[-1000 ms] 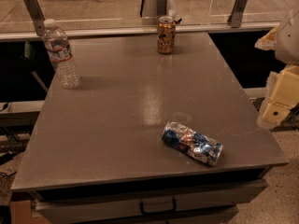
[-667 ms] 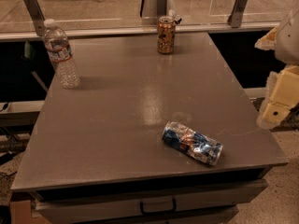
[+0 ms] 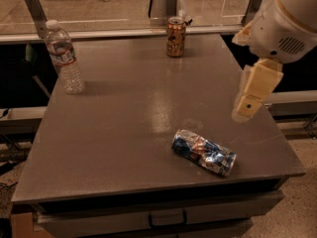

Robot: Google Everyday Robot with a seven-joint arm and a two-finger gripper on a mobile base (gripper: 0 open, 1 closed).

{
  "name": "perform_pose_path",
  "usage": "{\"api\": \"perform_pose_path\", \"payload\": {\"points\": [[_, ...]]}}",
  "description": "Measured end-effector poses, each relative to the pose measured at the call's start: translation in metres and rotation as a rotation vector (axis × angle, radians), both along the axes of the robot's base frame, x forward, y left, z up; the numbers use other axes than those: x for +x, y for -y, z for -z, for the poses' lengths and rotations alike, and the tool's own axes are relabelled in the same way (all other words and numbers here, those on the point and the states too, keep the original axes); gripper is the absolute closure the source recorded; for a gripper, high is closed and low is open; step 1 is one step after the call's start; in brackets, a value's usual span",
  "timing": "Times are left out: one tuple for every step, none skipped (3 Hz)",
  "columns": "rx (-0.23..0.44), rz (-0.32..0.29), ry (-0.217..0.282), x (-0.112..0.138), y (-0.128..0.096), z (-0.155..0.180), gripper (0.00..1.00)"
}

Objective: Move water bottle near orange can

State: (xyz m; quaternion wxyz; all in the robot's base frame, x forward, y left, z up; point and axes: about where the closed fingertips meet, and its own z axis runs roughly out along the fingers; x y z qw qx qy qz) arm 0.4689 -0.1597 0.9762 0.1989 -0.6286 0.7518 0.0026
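The water bottle (image 3: 63, 58), clear ribbed plastic with a white cap and a white-and-red label, stands upright at the table's far left. The orange can (image 3: 175, 37) stands upright at the far edge, right of centre and well apart from the bottle. My gripper (image 3: 244, 111) hangs from the white arm (image 3: 285, 24) above the table's right side. It is far from the bottle, holds nothing that I can see, and is above and to the right of a crushed can.
A crushed blue, silver and red can (image 3: 204, 151) lies on its side near the front right of the grey table (image 3: 124, 133). A metal rail and glass panel (image 3: 99, 29) run behind the far edge. A drawer front (image 3: 163, 217) sits below the table's front edge.
The arm and gripper have moved left, from beyond the table's right edge to above its right side. The bottle and both cans have not moved.
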Motion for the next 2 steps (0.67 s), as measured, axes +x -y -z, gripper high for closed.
{"api": "perform_pose_path", "payload": {"points": [[0.07, -0.105, 0.033, 0.034, -0.069, -0.007, 0.0], [0.141, -0.213, 0.06, 0.055, -0.147, -0.019, 0.0]]}}
